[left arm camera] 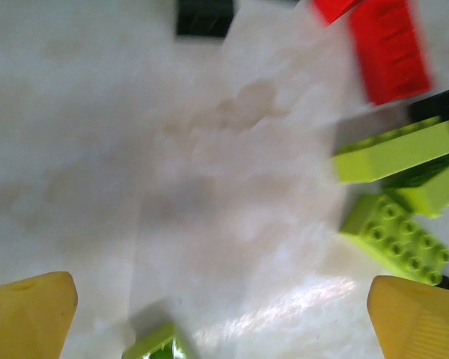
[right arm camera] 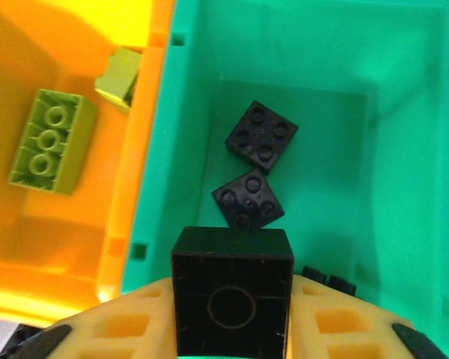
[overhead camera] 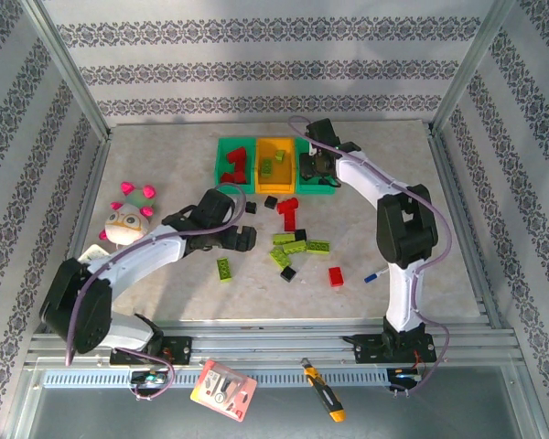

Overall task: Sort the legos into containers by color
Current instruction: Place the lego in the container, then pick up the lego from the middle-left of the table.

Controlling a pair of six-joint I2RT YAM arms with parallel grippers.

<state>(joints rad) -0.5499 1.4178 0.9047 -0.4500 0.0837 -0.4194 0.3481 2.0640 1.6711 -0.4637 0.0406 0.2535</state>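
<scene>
My right gripper is shut on a black lego, holding it over the right green container, where three black legos lie. Beside it, the orange container holds lime legos. The left green container has red legos in it. My left gripper hangs open just above the table with bare table between its fingers. Lime legos and a red lego lie to its right. More loose legos sit mid-table in the top view.
A round plush toy and a small white cube sit at the left, near my left arm. A blue-and-white pen lies close to the right arm. The metal frame rail runs along the near edge.
</scene>
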